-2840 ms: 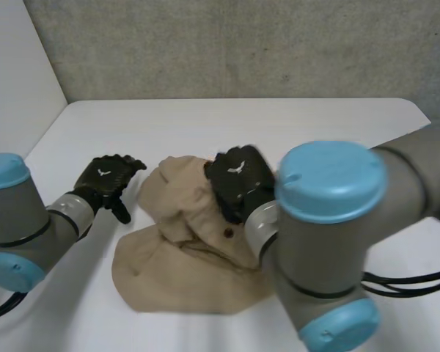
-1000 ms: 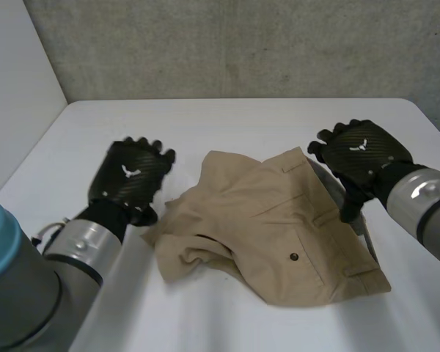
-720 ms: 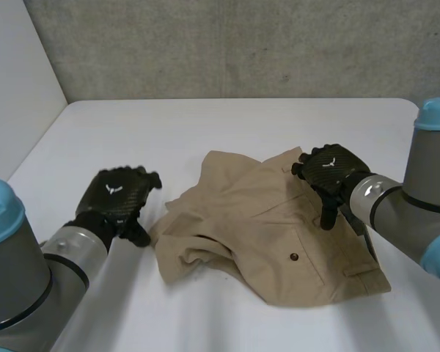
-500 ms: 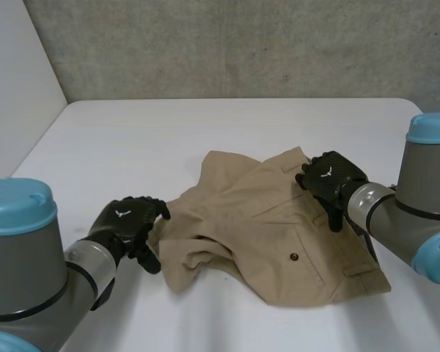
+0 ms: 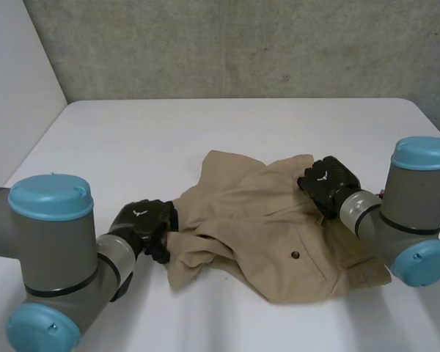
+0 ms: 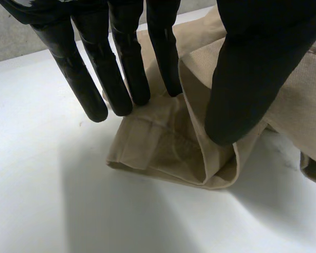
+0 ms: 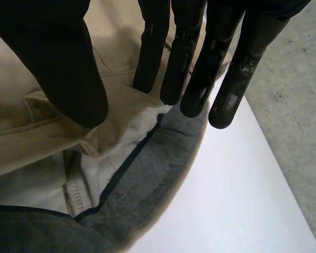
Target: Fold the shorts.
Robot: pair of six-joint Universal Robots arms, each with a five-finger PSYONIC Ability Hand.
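White table point(image 5: 205, 125), grey wall: crumpled tan shorts point(image 5: 264, 220) lie between my left hand point(image 5: 143, 224) and right hand point(image 5: 326, 180). Left wrist: straight fingers point(image 6: 121, 68) straddle a leg hem point(image 6: 163, 153), nothing pinched. Right wrist: fingers point(image 7: 184, 47) spread, empty, over the waistband point(image 7: 121, 153). Limp cloth; I'd pinch those edges.

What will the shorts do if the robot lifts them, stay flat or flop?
Probably floppy: the shorts lie rumpled, with soft folds at the leg hem. They'd likely sag from wherever they're held. The waistband looks thicker, so it may droop less.
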